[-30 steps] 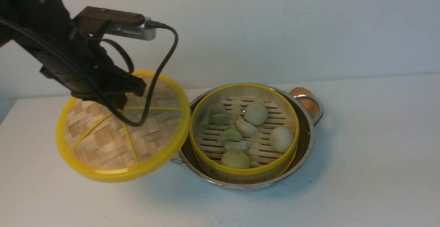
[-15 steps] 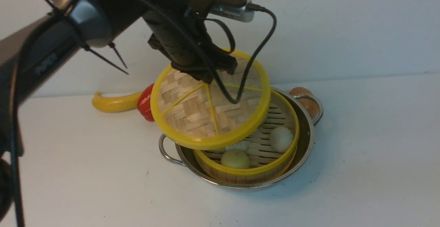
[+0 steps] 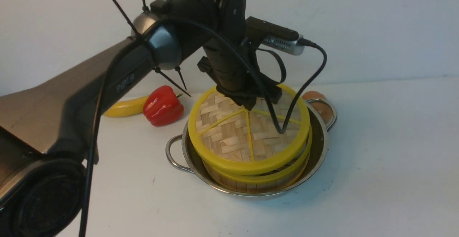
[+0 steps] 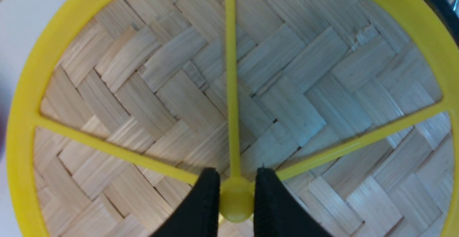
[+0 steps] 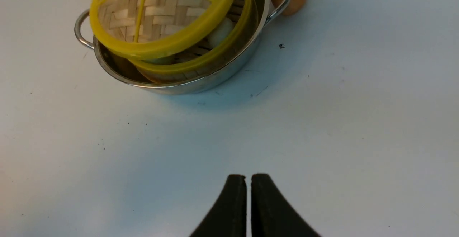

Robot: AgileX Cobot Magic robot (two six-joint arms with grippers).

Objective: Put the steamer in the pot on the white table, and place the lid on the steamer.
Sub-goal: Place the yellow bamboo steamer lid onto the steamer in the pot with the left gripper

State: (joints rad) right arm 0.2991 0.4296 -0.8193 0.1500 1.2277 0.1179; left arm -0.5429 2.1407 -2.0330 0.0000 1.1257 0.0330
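Note:
The steel pot (image 3: 317,158) stands on the white table (image 3: 376,158) with the bamboo steamer (image 3: 251,183) inside it. The woven lid (image 3: 236,136) with yellow rim and spokes sits over the steamer, tilted, its near-right edge a little high. My left gripper (image 3: 247,102) is shut on the lid's yellow centre hub (image 4: 235,201), fingers (image 4: 204,201) on either side. The right wrist view shows the lid (image 5: 161,11) over the steamer (image 5: 200,63) in the pot (image 5: 186,86). My right gripper (image 5: 248,179) is shut and empty above bare table in front of the pot.
A red pepper (image 3: 163,105) and a yellow banana (image 3: 123,109) lie behind the pot on the left. An orange-brown round thing (image 3: 317,100) sits behind the pot's far handle. The left arm (image 3: 89,93) reaches across from the left.
My left gripper has carried the lid from the left of the pot rightward and down, over the steamer. The food in the steamer is now covered.

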